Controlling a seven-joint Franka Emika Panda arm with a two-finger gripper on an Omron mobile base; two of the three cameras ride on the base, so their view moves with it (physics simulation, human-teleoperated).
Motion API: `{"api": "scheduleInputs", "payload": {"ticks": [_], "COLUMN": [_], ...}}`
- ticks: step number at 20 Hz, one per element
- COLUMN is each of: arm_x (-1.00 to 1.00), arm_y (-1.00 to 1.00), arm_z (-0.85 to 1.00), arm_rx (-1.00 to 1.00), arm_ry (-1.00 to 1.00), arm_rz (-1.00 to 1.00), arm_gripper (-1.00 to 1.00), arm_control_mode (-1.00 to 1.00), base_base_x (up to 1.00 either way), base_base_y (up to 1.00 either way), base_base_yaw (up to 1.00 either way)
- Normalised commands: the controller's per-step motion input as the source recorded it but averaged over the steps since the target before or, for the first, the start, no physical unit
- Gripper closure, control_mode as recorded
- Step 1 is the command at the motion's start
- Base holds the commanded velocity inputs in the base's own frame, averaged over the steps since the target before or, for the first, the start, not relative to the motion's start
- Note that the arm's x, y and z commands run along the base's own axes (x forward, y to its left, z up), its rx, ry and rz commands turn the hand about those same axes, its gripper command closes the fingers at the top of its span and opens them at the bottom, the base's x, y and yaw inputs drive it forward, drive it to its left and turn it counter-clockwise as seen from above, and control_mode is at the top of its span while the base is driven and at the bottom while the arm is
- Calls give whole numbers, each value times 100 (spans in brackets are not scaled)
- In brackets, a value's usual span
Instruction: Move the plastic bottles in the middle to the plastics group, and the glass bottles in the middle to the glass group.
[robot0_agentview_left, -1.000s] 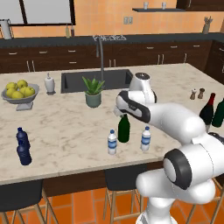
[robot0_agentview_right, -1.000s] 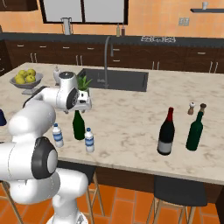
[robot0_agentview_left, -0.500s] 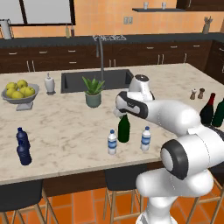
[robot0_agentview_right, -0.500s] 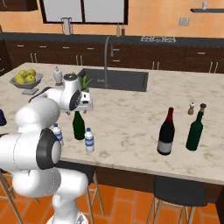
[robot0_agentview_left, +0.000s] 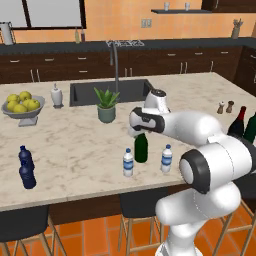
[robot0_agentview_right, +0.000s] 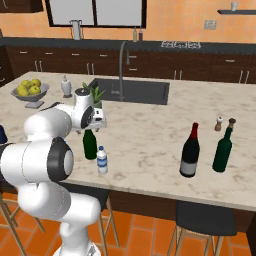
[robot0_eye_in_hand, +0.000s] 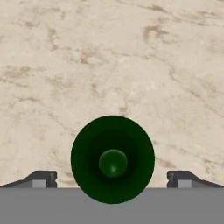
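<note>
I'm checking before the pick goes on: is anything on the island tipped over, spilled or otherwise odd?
Nothing stands out. The green wine bottle stands upright under the open pincer, the two water bottles beside it are upright, and the counter shows no spill.

Two base cameras look forward and down from behind the arm, left and right, sharing the worktop (robot0_agentview_left: 75, 150) front edge. The hand camera looks straight down, close above it.

It was a home kitchen: a marble island (robot0_agentview_left: 75, 145) with a sink (robot0_agentview_left: 107, 91) and faucet (robot0_agentview_left: 114, 60), dark cabinets (robot0_agentview_right: 165, 75) behind, a fruit bowl (robot0_agentview_left: 21, 106), and stools (robot0_agentview_right: 202, 222) on orange tile.
</note>
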Motion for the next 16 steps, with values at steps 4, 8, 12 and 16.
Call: {"api": "scheduleInputs", "payload": {"ticks": [4, 8, 12, 16], "arm_x": [2, 0, 0, 0], "arm_y": [7, 0, -1, 0], "arm_z": [-5, 0, 0, 0], "arm_rx": [0, 0, 0, 0], "arm_ry": [2, 0, -1, -6], "arm_rz": [0, 0, 0, 0], "arm_gripper": [-100, -100, -100, -100], "arm_control_mode": [-100, -100, -100, -100], "base_base_x": [0, 0, 0, 0], "base_base_y": [0, 0, 0, 0], "base_base_yaw": [0, 0, 0, 0]}}
